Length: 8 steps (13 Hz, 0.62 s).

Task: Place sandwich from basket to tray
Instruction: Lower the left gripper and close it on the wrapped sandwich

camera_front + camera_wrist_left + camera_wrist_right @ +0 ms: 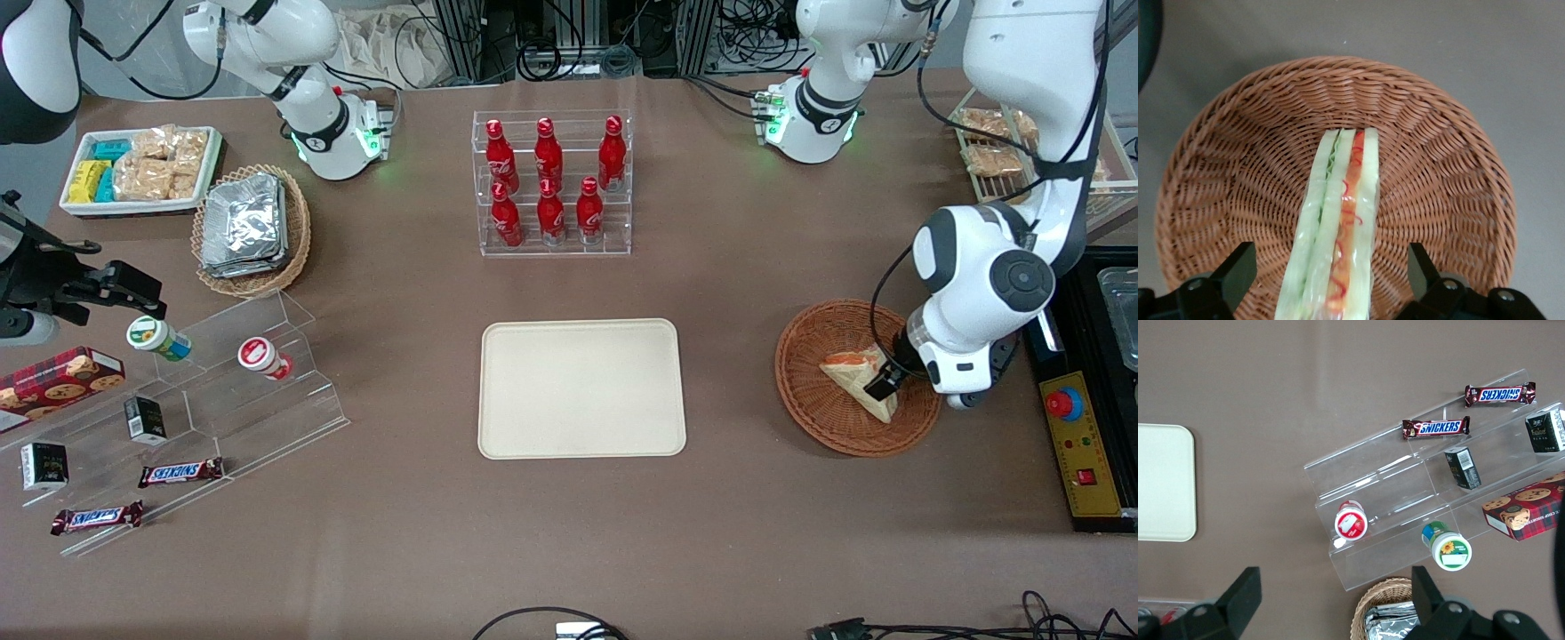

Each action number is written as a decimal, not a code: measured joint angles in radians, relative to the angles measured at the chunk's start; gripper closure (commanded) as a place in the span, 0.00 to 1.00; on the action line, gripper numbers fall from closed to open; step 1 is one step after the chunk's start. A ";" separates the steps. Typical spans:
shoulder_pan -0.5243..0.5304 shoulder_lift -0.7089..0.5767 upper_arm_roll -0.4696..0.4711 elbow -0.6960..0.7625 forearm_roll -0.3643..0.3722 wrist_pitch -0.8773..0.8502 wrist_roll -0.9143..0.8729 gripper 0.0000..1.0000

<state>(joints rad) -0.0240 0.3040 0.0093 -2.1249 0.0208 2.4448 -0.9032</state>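
**Straddling the sandwich in the basket**

Hovering low over the basket (858,378), the gripper (889,380) has its fingers (1237,270) spread wide, one on each side of the sandwich (861,374), neither pad touching it in the wrist view. The sandwich lies in the basket's bowl with its layered edge up (green, cream and orange-red stripes showing). In the front view its long axis runs from about ten o'clock to four o'clock, the narrow tip toward four o'clock near the rim closest to the front camera. Woven floor shows bare on both sides of the wedge. The tray (582,388) sits flat on the brown table (729,293), well apart from the basket toward the parked arm's end, with open tabletop between them.
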 measured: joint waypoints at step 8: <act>-0.009 0.057 -0.012 0.015 0.000 0.020 -0.077 1.00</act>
<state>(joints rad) -0.0327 0.3608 -0.0027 -2.1102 0.0211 2.4645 -0.9800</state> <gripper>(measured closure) 0.216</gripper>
